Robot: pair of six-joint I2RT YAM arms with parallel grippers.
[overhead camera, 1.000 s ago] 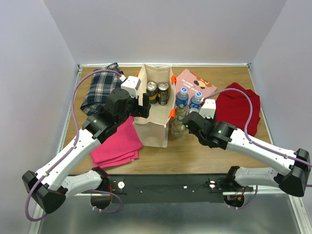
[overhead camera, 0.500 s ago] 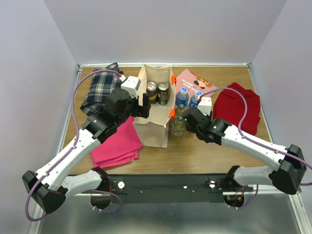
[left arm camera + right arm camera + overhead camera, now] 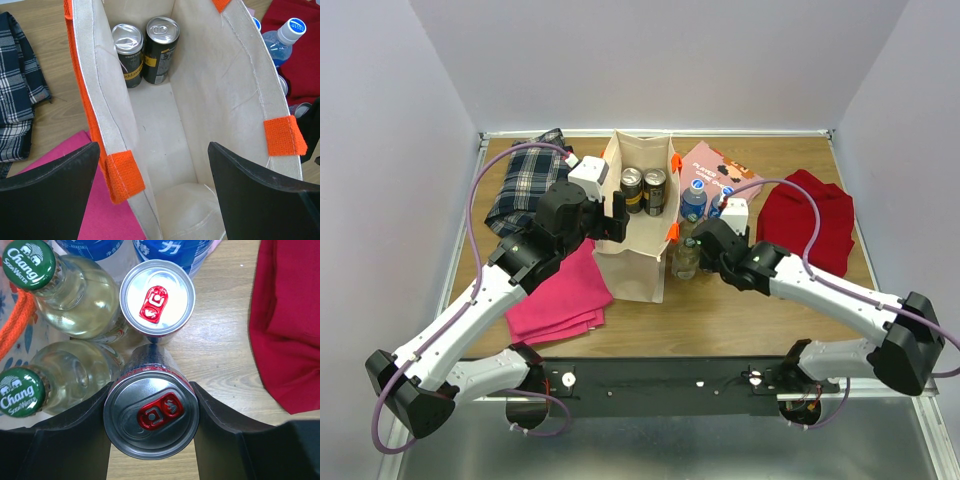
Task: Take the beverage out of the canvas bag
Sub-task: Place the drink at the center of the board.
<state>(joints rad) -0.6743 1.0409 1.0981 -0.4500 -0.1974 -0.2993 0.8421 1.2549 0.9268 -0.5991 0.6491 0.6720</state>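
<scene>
**R gripper clamped on can beside bag; two cans in bag**

Canvas bag (image 3: 636, 272) stands upright mid-table with its top open. It is a tall, boxy beige tote w/ bright orange handle tabs (image 3: 125, 175) stitched on the long sides. The inside is pale and bare except for two cans (image 3: 161, 50) standing side by side at the far end, dark bodies w/ silver tops.

Left gripper (image 3: 154, 150) hangs over the bag's near end, jaws spread wide and holding nothing.

Right gripper (image 3: 150, 389) is just right of the bag, jaws closed part-way around a silver can (image 3: 145, 432) w/ a red tab. Can't tell if it is lifted off the table. Next to it are a second red-tab can (image 3: 157, 297), two green-capped glass bottles (image 3: 75, 300) and blue-capped bottles (image 3: 695, 200).

A pink cloth (image 3: 560, 295) lies left of the bag and a red cloth (image 3: 807, 225) lies to the right.
</scene>
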